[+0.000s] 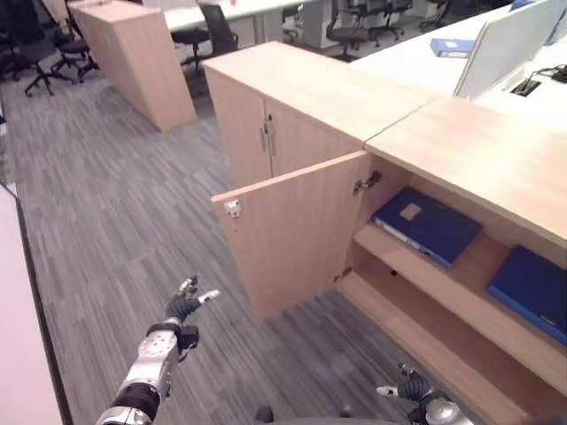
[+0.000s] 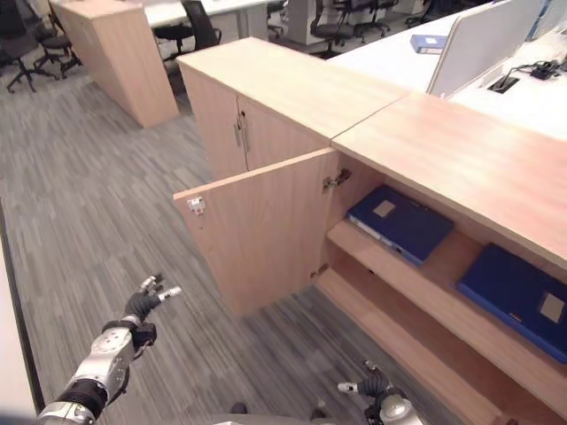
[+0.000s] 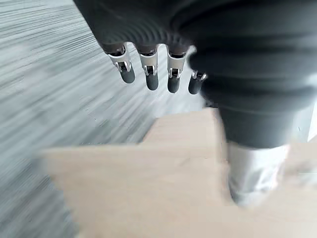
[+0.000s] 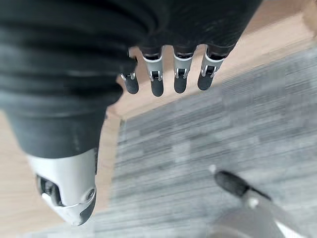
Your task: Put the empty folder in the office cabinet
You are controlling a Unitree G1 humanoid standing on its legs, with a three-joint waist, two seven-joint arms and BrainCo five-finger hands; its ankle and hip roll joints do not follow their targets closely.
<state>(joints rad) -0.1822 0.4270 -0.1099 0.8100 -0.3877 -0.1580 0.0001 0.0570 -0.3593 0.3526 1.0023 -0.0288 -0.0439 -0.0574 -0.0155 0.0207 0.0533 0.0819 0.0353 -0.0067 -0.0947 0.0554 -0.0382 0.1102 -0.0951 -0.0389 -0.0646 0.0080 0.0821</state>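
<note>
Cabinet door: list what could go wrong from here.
The cabinet door stands wide open with the left hand beside it, apart; a careless swing could knock it. Both hands are empty, the right hand low by the lower shelf, so the two blue folders inside may get left with the door open.

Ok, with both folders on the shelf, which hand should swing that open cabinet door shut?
Probably the left. The left hand is open on the inner side of the door, near its free edge. The right hand, also open, sits low before the shelves, on the door's inner side.
</note>
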